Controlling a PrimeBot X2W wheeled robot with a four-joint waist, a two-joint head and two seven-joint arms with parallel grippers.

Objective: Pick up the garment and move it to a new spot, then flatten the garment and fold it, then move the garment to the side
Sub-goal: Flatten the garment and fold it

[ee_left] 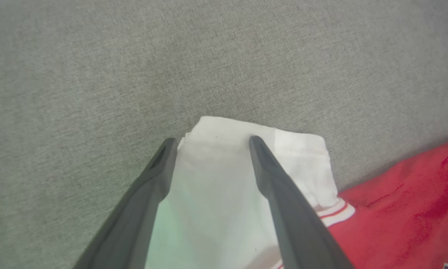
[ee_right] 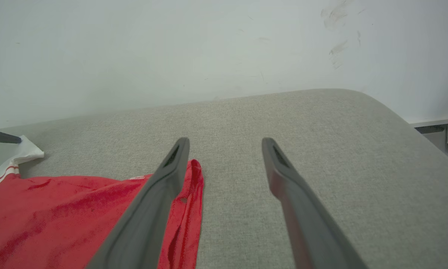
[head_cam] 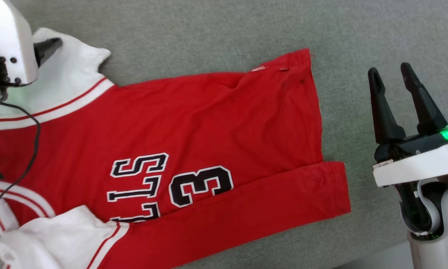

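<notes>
At the upper left of the head view the left gripper (head_cam: 48,46) reaches over the upper white sleeve (head_cam: 74,73) of the garment (head_cam: 209,123), and a thin black cable (head_cam: 35,145) hangs from its wrist across the red cloth. In the left wrist view its fingers are spread wide, one tip at the left edge of the sleeve's end and the other over its middle, with white cloth between them and nothing pinched; whether the tips touch the cloth I cannot tell. The garment lies front up on the grey cushion (head_cam: 209,26), collar end at the frame's left and hem right of centre. Its lower side is folded up over the front as a long red band that covers part of the black-and-white lettering (head_cam: 171,183), and the second white sleeve (head_cam: 59,235) is bunched at the lower left. At the right edge the right gripper (head_cam: 390,69) hangs apart from the hem, above bare cushion, fingers spread and empty. The right wrist view has a pale wall (ee_right: 171,48) behind the cushion
</notes>
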